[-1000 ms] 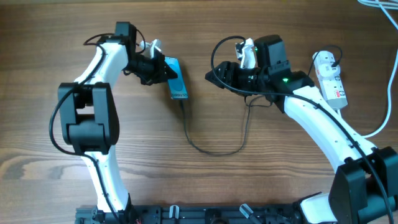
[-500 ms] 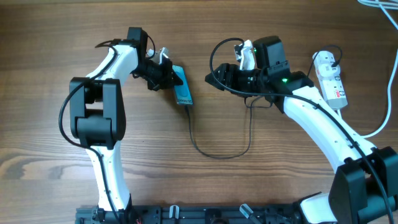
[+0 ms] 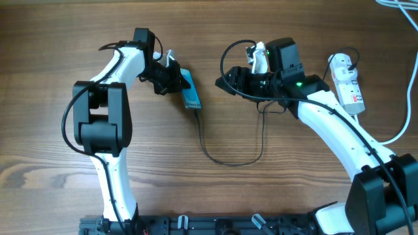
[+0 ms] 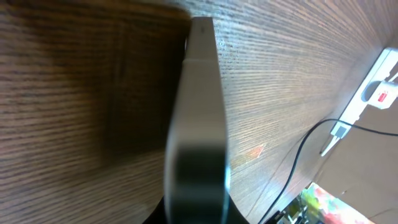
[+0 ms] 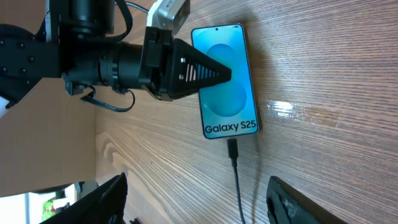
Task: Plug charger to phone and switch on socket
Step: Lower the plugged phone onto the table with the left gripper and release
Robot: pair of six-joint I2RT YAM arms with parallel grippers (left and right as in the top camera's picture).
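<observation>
The phone (image 3: 191,93), light blue face up, lies left of centre with my left gripper (image 3: 177,79) shut on its left edge. In the right wrist view the phone (image 5: 227,93) shows its text end, and the left gripper (image 5: 217,73) overlaps its face. The left wrist view shows only the phone's grey edge (image 4: 199,112). The charger (image 3: 225,162) is a thin black cable. Its connector (image 5: 233,149) sits at the phone's bottom edge, apparently inserted. My right gripper (image 3: 222,81) hovers open to the phone's right, over the cable (image 5: 239,186). The socket (image 3: 347,83), with its red switch (image 3: 357,99), lies far right.
A thick white cord (image 3: 409,98) curves from the socket along the table's right edge. More white cords (image 3: 398,8) cross the top right corner. The socket (image 4: 373,93) also shows far off in the left wrist view. The charger loops under the right arm.
A second ago the left gripper and phone sat further left; both have shifted a little right, dragging the cable loop along. Nothing has moved in the last half second.
</observation>
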